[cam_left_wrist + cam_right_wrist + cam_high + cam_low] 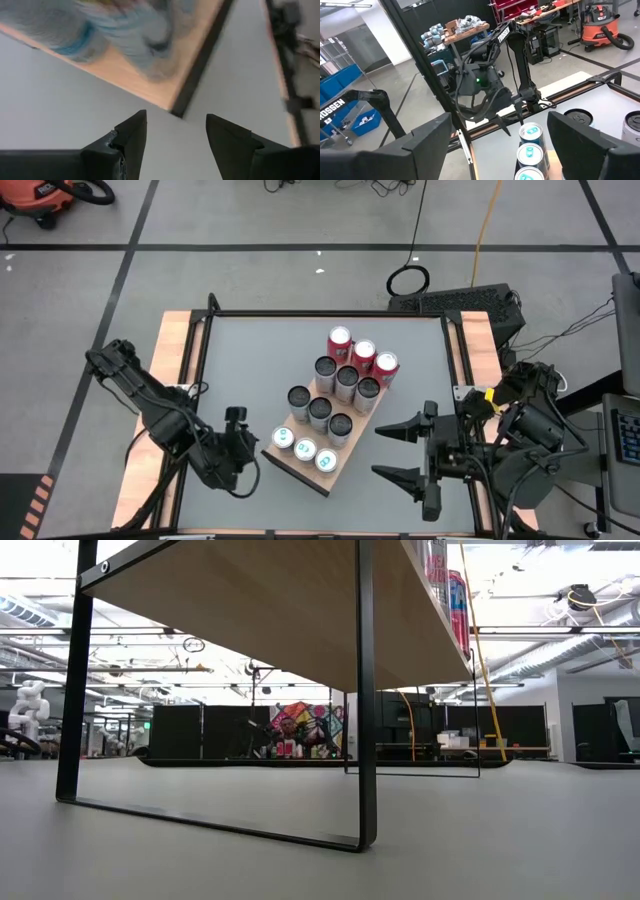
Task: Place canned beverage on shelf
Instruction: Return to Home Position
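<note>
Blue cans [304, 448]: standing three abreast on shelf [250, 600], near end.
Left gripper [176, 121]: hovering just beside them, fingers gaping, holding nothing.
Right gripper [396, 452]: waiting opposite, fingers spreading wide, holding nothing.

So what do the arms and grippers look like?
Both are black jointed arms with black cables. The left arm shows white lettering and a green light; the right arm a yellow tag. The left gripper and right gripper each have two dark wedge-shaped fingers.
</note>
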Robot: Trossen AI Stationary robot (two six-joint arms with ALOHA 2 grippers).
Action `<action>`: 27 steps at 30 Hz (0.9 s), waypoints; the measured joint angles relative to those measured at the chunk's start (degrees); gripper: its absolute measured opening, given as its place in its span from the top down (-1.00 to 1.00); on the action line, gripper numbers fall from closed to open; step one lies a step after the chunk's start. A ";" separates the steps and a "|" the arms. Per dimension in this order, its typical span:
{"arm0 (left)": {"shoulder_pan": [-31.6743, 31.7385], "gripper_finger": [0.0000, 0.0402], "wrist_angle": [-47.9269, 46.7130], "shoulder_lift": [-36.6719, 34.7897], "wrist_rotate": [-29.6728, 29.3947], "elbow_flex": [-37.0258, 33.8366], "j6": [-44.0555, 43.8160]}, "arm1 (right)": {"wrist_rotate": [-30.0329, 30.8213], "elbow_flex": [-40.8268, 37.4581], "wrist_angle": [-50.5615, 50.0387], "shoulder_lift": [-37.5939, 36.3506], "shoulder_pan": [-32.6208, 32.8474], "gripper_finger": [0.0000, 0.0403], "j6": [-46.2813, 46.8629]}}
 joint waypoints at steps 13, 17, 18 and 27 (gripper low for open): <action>1.21 -0.01 5.92 0.02 -3.61 -0.53 4.70 | -0.09 0.00 -1.30 -0.02 0.09 -0.50 -0.47; 2.12 -0.01 6.45 0.07 -3.95 -0.61 4.65 | 0.09 0.00 -1.85 -0.02 0.09 -0.50 -0.48; 2.36 -0.01 7.21 0.07 -3.97 -0.61 4.71 | 0.09 0.00 -1.84 -0.02 0.09 -0.50 -0.47; 2.91 -0.01 10.80 1.47 -5.74 -0.62 2.59 | 0.17 0.00 -2.14 -0.01 0.07 -0.50 -0.31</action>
